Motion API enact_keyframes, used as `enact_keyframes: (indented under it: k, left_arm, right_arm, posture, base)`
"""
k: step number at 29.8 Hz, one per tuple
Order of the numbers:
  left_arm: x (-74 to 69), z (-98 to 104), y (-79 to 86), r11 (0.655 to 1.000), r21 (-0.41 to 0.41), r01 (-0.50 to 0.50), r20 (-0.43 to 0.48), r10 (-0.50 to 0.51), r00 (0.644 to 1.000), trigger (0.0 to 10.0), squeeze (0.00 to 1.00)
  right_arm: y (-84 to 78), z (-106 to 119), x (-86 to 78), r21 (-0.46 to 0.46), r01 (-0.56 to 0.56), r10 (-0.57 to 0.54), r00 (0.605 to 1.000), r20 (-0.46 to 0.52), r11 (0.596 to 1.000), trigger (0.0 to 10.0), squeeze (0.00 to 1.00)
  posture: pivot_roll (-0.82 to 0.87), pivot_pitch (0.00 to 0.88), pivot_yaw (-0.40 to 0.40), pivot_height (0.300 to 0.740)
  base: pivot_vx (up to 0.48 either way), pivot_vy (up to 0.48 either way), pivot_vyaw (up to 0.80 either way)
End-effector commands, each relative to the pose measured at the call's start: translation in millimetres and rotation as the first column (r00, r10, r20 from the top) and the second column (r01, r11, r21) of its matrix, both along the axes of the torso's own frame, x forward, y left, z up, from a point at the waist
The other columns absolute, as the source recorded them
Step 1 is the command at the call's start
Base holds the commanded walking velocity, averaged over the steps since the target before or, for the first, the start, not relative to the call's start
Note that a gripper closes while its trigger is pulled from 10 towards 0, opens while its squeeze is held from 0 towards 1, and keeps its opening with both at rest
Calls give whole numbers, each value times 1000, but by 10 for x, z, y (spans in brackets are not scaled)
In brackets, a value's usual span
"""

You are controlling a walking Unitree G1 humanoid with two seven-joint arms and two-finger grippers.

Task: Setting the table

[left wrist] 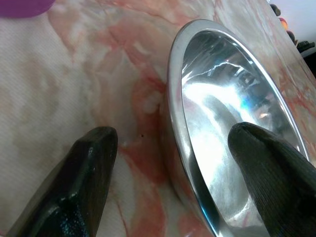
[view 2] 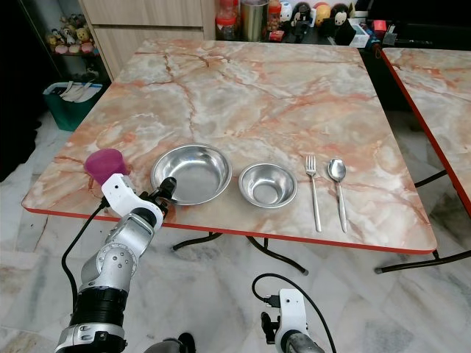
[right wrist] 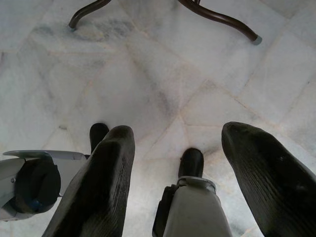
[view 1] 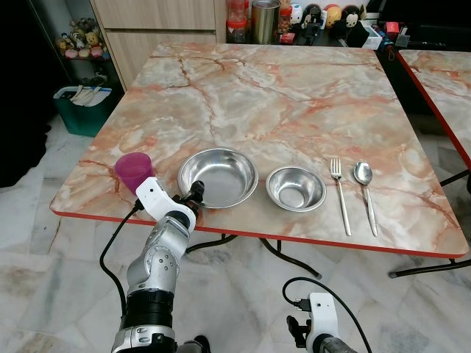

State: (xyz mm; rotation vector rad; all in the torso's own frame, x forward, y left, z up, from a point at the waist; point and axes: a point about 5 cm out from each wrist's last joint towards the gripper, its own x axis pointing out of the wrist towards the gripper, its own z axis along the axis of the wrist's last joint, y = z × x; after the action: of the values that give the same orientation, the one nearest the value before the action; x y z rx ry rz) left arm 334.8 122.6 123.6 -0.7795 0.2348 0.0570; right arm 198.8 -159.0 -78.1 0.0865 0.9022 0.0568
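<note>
Left wrist view has the left gripper (left wrist: 168, 168) spread wide over the near-left rim of the large steel bowl (view 1: 218, 176), one finger (left wrist: 86, 182) outside on the marble table (view 1: 294, 95), the other inside the bowl; nothing clamped yet. Bowl sits near the front edge, with the small bowl (view 1: 295, 187), fork (view 1: 340, 195) and spoon (view 1: 366, 195) in a row to its right, purple cup (view 1: 133, 171) to its left. Good execution probably means closing squarely on the rim (thin, slippery steel) and moving slowly, staying off the cup. Right gripper (right wrist: 182, 173) hangs idle over the floor, fingers apart. Cup is partly blocked by the wrist in the eye views; whether the inner finger touches metal can't be told.
</note>
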Motion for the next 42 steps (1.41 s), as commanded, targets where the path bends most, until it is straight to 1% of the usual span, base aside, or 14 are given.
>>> enact_keyframes:
  k: [1,4,10,16,20,24,26,27,29,42]
  left_arm:
    - [6,54,-80,999,-1,42,23,-42,999,10000,0]
    - [9,56,-77,999,0,42,24,-42,999,10000,0]
    - [22,197,-102,998,-18,58,89,-56,994,10000,0]
    - [27,282,-74,998,-14,54,114,-52,992,10000,0]
    - [28,269,-58,999,-10,51,108,-50,993,10000,0]
    - [-1,141,-42,999,26,46,44,-47,998,10000,0]
    - [-4,131,-43,998,30,47,39,-48,998,10000,0]
    - [-10,105,-47,998,33,48,26,-48,998,6510,0]
    - [-12,82,-49,998,38,48,15,-49,999,0,0]
    - [-8,40,-57,998,32,53,-6,-53,999,0,0]
  right_arm:
    - [13,-31,-59,10,13,-13,1000,-16,1000,10000,0]
    - [14,-32,-60,11,14,-14,1000,-16,1000,10000,0]
    - [23,-39,-74,14,17,-17,1000,-18,1000,10000,0]
    - [23,-38,-72,14,18,-18,1000,-18,1000,10000,0]
    - [25,-39,-74,13,14,-14,1000,-20,1000,10000,0]
    - [29,-38,-72,13,10,-9,1000,-19,1000,10000,0]
    - [28,-38,-72,13,10,-9,1000,-19,1000,10000,0]
    - [27,-38,-70,12,10,-10,1000,-19,1000,10000,0]
    - [24,-37,-69,12,10,-10,1000,-19,1000,10000,0]
    - [41,-26,-44,14,6,-5,1000,-16,1000,10000,0]
  posture:
    - [112,142,33,740]
    - [112,142,33,740]
    - [110,147,41,740]
    - [114,147,40,740]
    - [115,148,39,740]
    - [114,148,39,740]
    - [114,148,39,740]
    - [112,146,37,740]
    - [113,144,36,740]
    - [113,140,36,740]
  base:
    - [0,0,0]
    - [0,0,0]
    - [0,0,0]
    - [0,0,0]
    - [0,0,0]
    - [0,0,0]
    - [0,0,0]
    - [0,0,0]
    - [0,0,0]
    - [0,0,0]
